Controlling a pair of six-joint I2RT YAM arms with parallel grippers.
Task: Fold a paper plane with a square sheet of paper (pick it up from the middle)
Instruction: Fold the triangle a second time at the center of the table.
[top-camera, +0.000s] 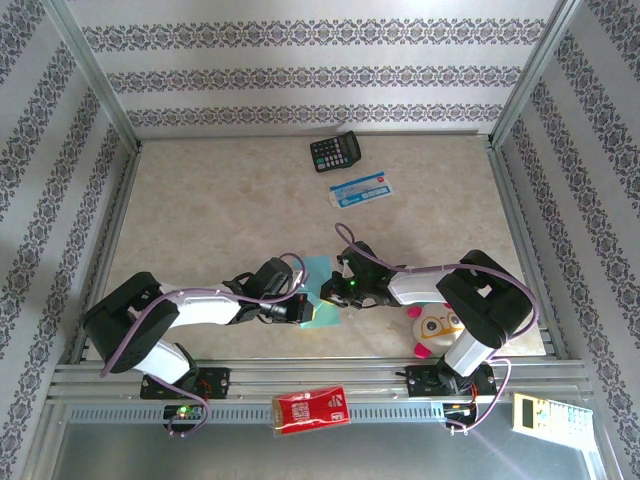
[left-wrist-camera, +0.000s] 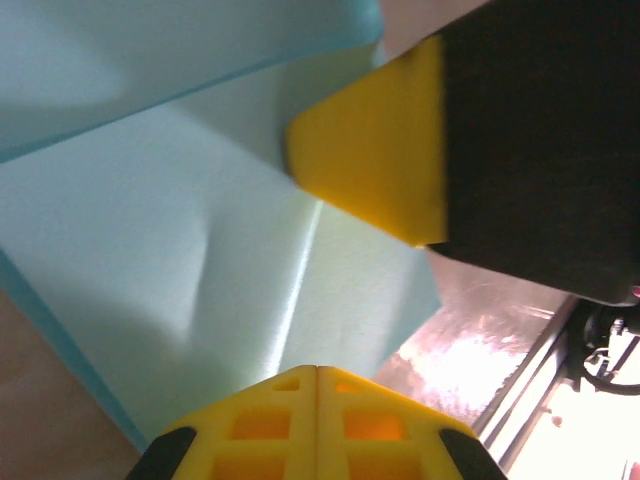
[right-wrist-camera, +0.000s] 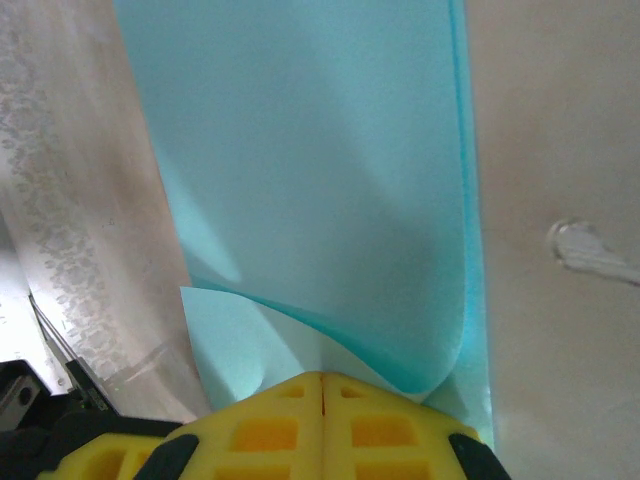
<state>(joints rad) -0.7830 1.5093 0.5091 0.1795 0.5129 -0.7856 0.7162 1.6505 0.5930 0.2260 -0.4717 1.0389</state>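
The square sheet of paper (top-camera: 316, 268), light turquoise, lies on the table between the two arms, near the front edge. In the right wrist view the sheet (right-wrist-camera: 320, 170) has one flap curling up and over by the fingertips. In the left wrist view the sheet (left-wrist-camera: 190, 250) shows a soft crease. My left gripper (left-wrist-camera: 318, 370) is shut, its tips against the sheet's near edge. My right gripper (right-wrist-camera: 322, 376) is also shut, tips at the curled fold, and its yellow fingertip (left-wrist-camera: 370, 150) rests on the sheet opposite the left one. A finished paper plane is out of view.
A black calculator (top-camera: 335, 152) and a blue-and-white card (top-camera: 361, 189) lie at the back of the table. A pink-and-white toy (top-camera: 437, 328) sits beside the right arm's base. A red packet (top-camera: 311, 409) and a white handset (top-camera: 545, 412) lie on the front rail.
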